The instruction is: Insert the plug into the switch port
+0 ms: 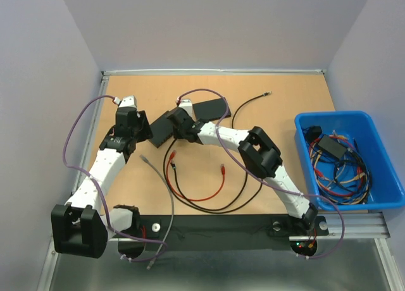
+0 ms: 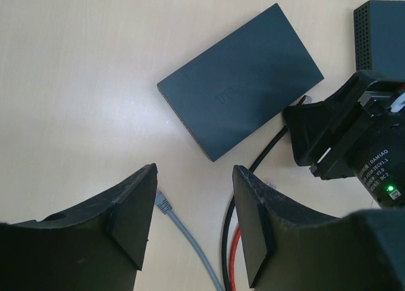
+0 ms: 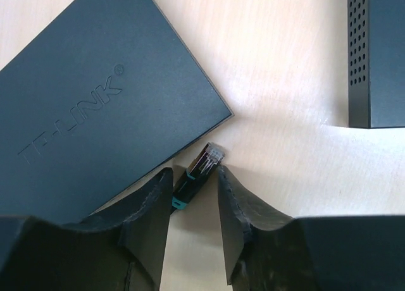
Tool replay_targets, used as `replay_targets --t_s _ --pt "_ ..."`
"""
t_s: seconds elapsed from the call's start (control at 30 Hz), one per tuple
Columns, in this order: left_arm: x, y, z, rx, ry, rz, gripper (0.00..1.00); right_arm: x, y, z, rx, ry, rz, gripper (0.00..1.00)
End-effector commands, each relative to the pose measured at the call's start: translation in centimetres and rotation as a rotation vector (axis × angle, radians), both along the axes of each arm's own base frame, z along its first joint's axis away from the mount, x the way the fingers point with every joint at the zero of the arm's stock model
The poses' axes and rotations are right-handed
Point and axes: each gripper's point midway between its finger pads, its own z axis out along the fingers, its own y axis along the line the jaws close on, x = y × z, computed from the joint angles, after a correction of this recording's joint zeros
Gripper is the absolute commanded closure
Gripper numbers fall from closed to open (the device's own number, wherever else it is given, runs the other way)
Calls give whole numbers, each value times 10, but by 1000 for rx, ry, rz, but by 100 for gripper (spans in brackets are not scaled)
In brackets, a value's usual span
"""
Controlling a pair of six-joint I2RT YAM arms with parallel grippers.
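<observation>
Right gripper (image 3: 194,178): fingers (image 3: 149,205) drawn in close, closing on the plug (image 3: 205,163) at its teal boot, one finger on each side. Clear connector end sticks out past my fingertips, tilted up and to the right in the wrist view

Plug tip sits just beside the near corner of the switch (image 3: 95,107), the flat dark box marked TP-LINK. Cannot tell whether tip and corner touch. Plug is outside the housing, not in any port; the ports themselves do not show

Switch lies flat in the far half of the tabletop, left of centre. A second black box (image 3: 376,57) with a perforated side lies a little further toward the far edge, apart from the plug

Left gripper (image 2: 195,190): spread wide, holding nothing, hanging above the table to the left of the switch. A grey cable end (image 2: 164,204) lies on the wood below the gap

Blue bin (image 1: 347,118) of cables at the right edge
</observation>
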Motion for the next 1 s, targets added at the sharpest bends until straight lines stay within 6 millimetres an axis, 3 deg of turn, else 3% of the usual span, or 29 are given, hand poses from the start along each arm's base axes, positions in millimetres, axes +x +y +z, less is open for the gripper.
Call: replay_targets --t_s 0.0,0.2,0.37,0.5,0.63,0.73,0.77,0.83,0.97 --pt "4 4 6 11 -32 13 38 -37 -33 -81 -184 177 6 63" --pt "3 6 2 20 -16 21 38 -39 -34 -81 -182 186 9 97" --pt "3 8 4 26 -24 32 38 -33 -31 -54 -159 144 8 100" --pt "4 12 12 35 -52 48 38 -32 -23 -16 -109 109 51 99" --pt "4 8 27 22 -103 28 38 -39 -11 45 -5 62 124 100" --pt "3 2 46 -6 -162 -8 38 -49 -8 69 40 45 182 99" --pt "2 -6 56 -36 -195 -45 38 -50 -7 92 78 18 199 100" --pt "0 -18 64 -83 -223 -98 38 -59 -4 106 105 5 250 100" --pt "-11 -64 77 -260 -255 -300 37 -86 -1 145 222 -22 384 100"
